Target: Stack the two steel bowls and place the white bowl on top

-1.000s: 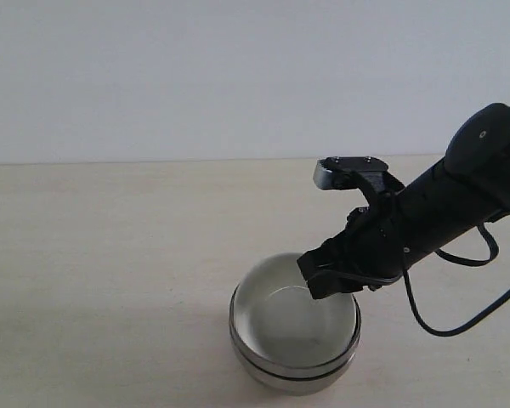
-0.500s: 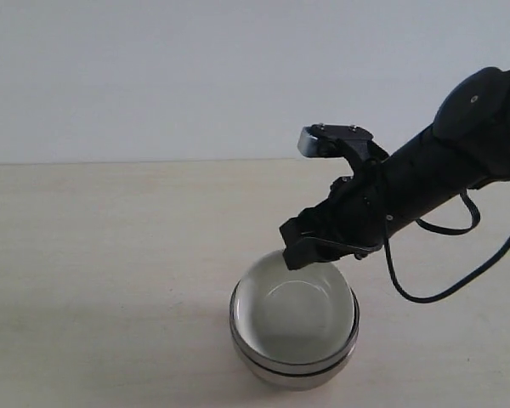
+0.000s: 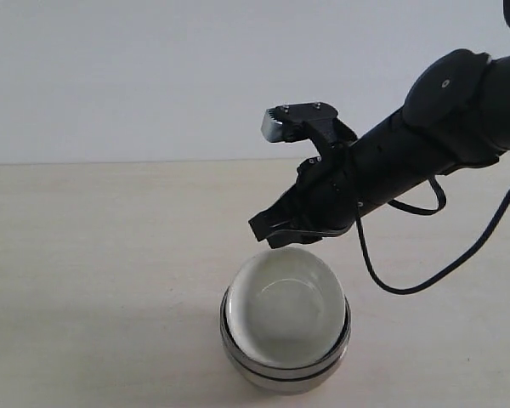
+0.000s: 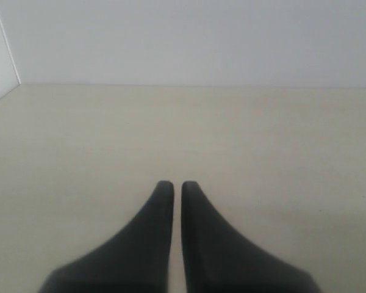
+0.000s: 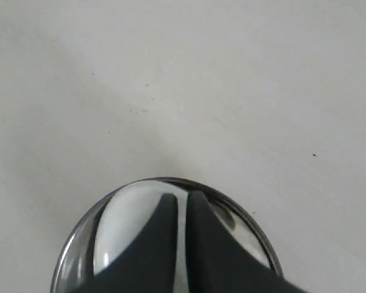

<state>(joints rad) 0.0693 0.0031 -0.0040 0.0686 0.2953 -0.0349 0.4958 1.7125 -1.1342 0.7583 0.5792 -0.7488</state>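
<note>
the right gripper, jaws pressed together and holding nothing, hangs just above the far rim of the white bowl, its black arm sloping down from the right. the white bowl sits nested in the two steel bowls, stacked on the pale table. the left gripper, likewise closed and empty, points out across the table.

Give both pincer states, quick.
Left pincer: closed, empty.
Right pincer: closed, holding nothing, above the white bowl.
</note>
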